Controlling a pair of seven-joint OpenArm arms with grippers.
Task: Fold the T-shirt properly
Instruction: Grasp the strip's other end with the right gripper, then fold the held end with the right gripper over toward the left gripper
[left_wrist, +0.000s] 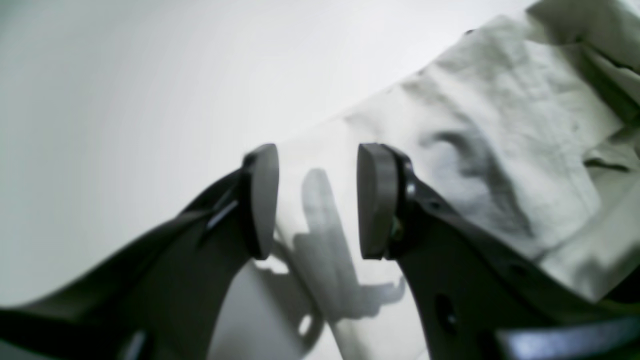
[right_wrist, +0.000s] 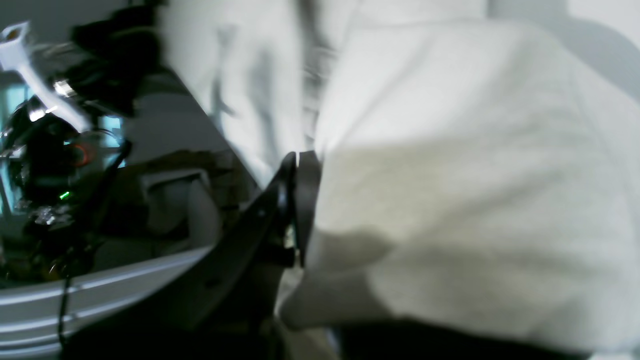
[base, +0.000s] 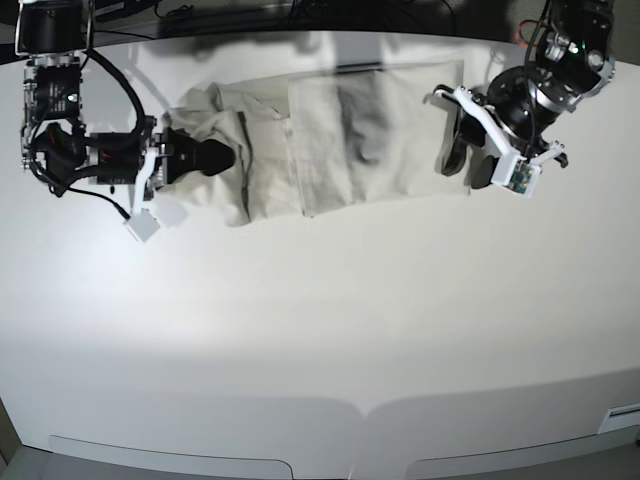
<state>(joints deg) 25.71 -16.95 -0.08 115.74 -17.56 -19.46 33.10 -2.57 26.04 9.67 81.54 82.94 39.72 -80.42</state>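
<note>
**Left gripper**: jaws partly open, nothing between the pads. Wrist view shows clear space between the two dark pads; the gripper's shadow falls on the cloth below it. In the base view this gripper sits at the far-right end of the T-shirt, over or just beside the short edge. Contact w/ cloth: cannot tell.

**Right gripper**: jaws nearly together, pinching a bunch of T-shirt fabric. Wrist view is blurred, but cloth spreads out from the pinch point and drapes over one side of the gripper, covering most of the view. In the base view this gripper is at the opposite end of the shirt; the cloth is gathered into folds around it.

**T-shirt position:** lies as a long band on the white table, stretched between the two grippers.
- Section near the left gripper: flat, roughly rectangular, light wrinkles.
- Section near the right gripper: rumpled, doubled over, edges uneven.
- Left wrist view: cream fabric extends ahead and to one side of the pads, w/ a folded layer and a hemmed edge showing at the far end.

**Table:** bare white surface on the side of both grippers away from the robot bases.
</note>
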